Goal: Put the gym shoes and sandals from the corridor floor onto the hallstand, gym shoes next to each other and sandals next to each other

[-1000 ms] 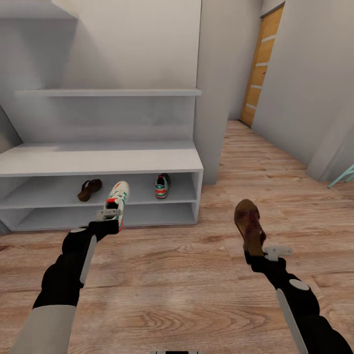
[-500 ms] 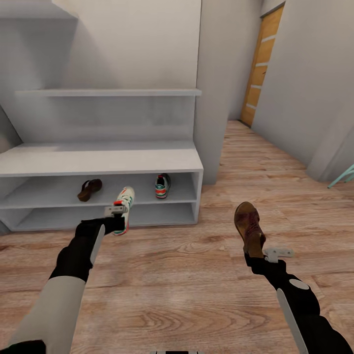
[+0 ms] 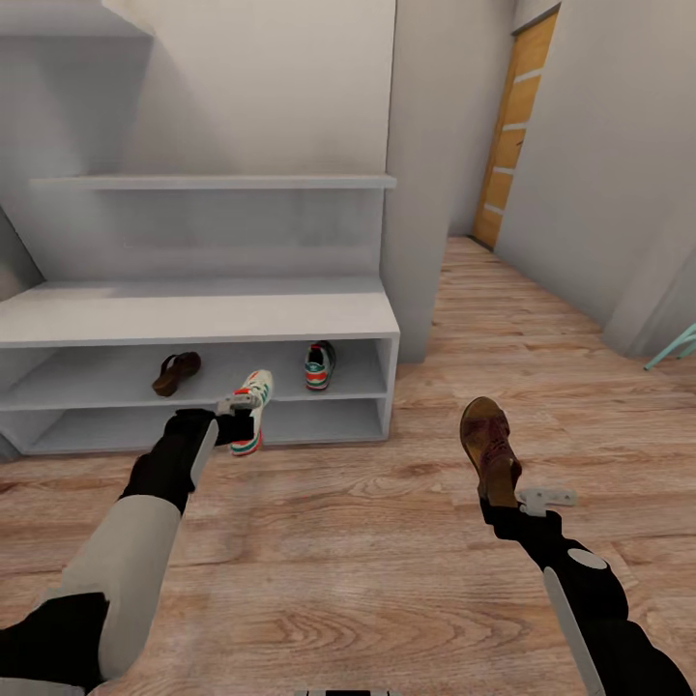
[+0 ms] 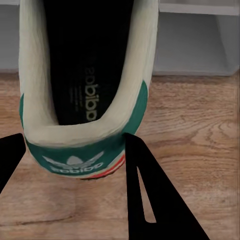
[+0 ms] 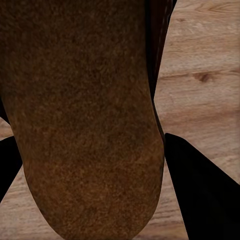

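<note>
My left gripper [image 3: 242, 418] is shut on the heel of a cream gym shoe [image 3: 251, 410] with green stripes, held above the floor in front of the hallstand [image 3: 193, 319]. In the left wrist view that gym shoe [image 4: 85, 80] sits between the dark fingers [image 4: 150, 195]. A second gym shoe [image 3: 319, 365] and one brown sandal [image 3: 176, 372] rest in the upper shelf slot. My right gripper [image 3: 505, 495] is shut on the heel of the other sandal [image 3: 489, 447], held over the corridor floor [image 3: 387, 541]; its brown sole [image 5: 80, 115] fills the right wrist view.
A pale wall column [image 3: 430, 174] stands right of the hallstand. A wooden door [image 3: 512, 126] is at the corridor's far end. A teal chair leg [image 3: 677, 348] pokes in at the right edge. Stepped wall shelves [image 3: 213, 182] rise above the bench.
My left arm has reached forward and right, carrying the gym shoe closer to the hallstand's shelf slots. The right arm and its sandal have barely moved.
</note>
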`<state>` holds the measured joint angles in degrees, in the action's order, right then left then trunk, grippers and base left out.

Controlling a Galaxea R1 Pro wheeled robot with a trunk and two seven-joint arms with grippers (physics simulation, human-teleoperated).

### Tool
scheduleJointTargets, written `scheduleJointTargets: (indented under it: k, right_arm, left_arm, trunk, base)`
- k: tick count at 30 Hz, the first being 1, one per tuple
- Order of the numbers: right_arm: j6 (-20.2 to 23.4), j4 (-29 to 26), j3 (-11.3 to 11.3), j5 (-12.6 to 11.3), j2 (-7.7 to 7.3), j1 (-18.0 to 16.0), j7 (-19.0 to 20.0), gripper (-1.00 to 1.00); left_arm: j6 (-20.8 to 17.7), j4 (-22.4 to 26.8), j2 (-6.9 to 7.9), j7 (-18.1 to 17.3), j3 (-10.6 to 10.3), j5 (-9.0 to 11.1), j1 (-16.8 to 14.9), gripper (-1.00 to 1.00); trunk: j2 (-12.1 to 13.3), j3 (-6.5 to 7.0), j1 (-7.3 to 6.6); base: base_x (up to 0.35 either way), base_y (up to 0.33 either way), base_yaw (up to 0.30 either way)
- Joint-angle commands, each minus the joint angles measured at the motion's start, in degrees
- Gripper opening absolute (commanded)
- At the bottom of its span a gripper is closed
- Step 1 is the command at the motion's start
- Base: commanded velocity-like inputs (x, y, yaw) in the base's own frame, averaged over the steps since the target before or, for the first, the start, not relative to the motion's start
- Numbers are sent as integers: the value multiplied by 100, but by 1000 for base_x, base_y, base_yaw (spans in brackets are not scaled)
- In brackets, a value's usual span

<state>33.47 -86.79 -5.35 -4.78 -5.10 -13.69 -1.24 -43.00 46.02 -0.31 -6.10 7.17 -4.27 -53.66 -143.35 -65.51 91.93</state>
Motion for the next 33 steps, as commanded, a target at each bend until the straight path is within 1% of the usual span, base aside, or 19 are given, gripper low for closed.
scheduleJointTargets:
  k: [1,6,9,22,24,29,33]
  right_arm:
    - [27,-6,-2,-50,-1,-3,-15,-100]
    - [28,-7,-2,-50,2,-3,-14,-100]
    - [28,-5,-2,-49,2,-3,-16,-100]
    - [28,-7,-2,-49,8,-3,-15,-100]
    - [28,-6,-2,-49,9,-3,-16,-100]
    - [28,-7,-2,-49,9,-3,-17,-100]
    - [28,-6,-1,-49,9,-3,-17,-100]
  left_arm:
    - [-24,-101,-3,-54,20,-50,-81,-100]
    - [-24,-803,-11,-57,21,-45,-460,-100]
    - [-24,-1044,-12,-57,21,-41,-609,-100]
    - [-4,-1165,3,-59,49,-30,-795,-100]
    - [-1,-1219,4,-62,53,-27,-815,-100]
    - [2,-1539,5,-66,56,-22,-955,-100]
    - [-1,-1627,5,-61,57,-28,-1071,-100]
  trunk:
    - [-2,-5,-1]
    - [-2,-5,-1]
    - [-2,-5,-1]
    - [-2,-5,-1]
    - [-2,-5,-1]
    - [-2,-5,-1]
    - [-2,-5,-1]
  base:
    - [0,0,0]
    - [0,0,0]
    - [0,0,0]
    - [0,0,0]
    - [0,0,0]
    - [0,0,0]
    - [0,0,0]
